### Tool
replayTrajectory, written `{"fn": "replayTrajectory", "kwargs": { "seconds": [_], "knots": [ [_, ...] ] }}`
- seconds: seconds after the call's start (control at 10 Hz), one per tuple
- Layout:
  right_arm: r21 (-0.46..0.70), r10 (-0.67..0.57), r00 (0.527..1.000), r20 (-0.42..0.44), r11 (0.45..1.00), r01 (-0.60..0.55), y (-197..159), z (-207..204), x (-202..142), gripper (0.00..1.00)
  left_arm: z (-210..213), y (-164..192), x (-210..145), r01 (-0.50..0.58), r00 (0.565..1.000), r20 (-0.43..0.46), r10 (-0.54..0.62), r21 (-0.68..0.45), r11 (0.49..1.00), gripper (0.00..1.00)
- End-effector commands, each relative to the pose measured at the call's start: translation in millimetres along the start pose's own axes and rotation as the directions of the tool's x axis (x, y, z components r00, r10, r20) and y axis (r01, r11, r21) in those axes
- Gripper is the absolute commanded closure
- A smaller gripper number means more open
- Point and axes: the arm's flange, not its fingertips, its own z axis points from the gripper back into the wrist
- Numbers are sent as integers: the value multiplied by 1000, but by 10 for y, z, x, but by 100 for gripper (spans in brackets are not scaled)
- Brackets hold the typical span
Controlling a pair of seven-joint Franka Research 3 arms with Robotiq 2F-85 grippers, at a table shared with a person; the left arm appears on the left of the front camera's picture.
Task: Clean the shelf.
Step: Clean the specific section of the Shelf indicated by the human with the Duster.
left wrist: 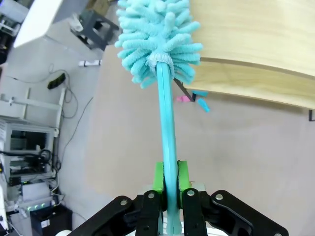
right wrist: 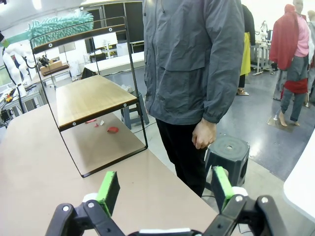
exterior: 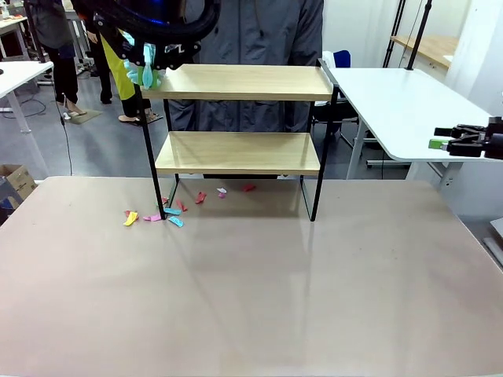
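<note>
1. Front view:
   - The shelf (exterior: 240,82) stands on the far half of the counter (exterior: 251,314), with a person (exterior: 251,31) right behind it.
   - The duster's teal head (exterior: 148,75) sits at the left end of the top board, beside the black corner post.
   - Both boards look bare. Coloured scraps (exterior: 169,212) lie on the counter round the left front leg and under the lower board.
   - The right gripper (exterior: 438,137) waits well off to the right, over a neighbouring white table (exterior: 393,102), so the shelf's whole front is open room.

2. Left wrist view:
   - The left gripper (left wrist: 171,177) is clamped on the duster's thin flat handle (left wrist: 167,123), one green pad on each face.
   - The fluffy head overlaps the board's edge.
   - A good stroke probably needs the head lowered until the fibres lie flat on the wood, then one long pass along the board.
   - The handle should stay off the side rail and post. It is long and could lever in the grip if the head snags there.

3. Right wrist view:
   - This gripper's jaws stand wide apart and hold nothing.
   - The shelf shows end-on, and the thin black frame closes this end. Dust would likely leave more easily over the front edge than over the ends.
   - The gap between the boards is low, so for the lower tier the duster would have to go in nearly level.
   - The person's hand and a stool (right wrist: 229,150) are close behind, so sweeping toward the robot's side looks safer.
</note>
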Motion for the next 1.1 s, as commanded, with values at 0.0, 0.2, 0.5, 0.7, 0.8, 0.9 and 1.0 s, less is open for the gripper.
{"fn": "replayTrajectory", "kwargs": {
  "seconds": [0.0,0.2,0.5,0.7,0.8,0.9,1.0],
  "knots": [
    [-4,4,1000,-3,1000,-4,9,-24,22,0,-76,69,40,-29,999,-31,29,-7,1000,87],
    [-4,4,1000,-3,1000,-4,9,-24,22,0,-57,6,33,-6,1000,-12,6,3,1000,87],
    [-4,4,1000,-3,1000,-4,9,-24,22,0,71,467,-51,119,993,45,-112,-269,956,87],
    [-4,4,1000,-3,1000,-4,9,-24,22,0,108,664,-111,226,974,107,-199,-427,876,87],
    [-4,4,1000,-3,1000,-4,9,-24,22,0,146,762,-125,296,955,158,-251,-485,823,87],
    [-4,4,1000,-3,1000,-4,9,-24,22,0,169,873,-147,378,925,210,-316,-568,731,87],
    [-4,4,1000,-3,1000,-4,9,-24,22,0,183,999,-150,423,895,206,-396,-674,606,87]
  ]
}}
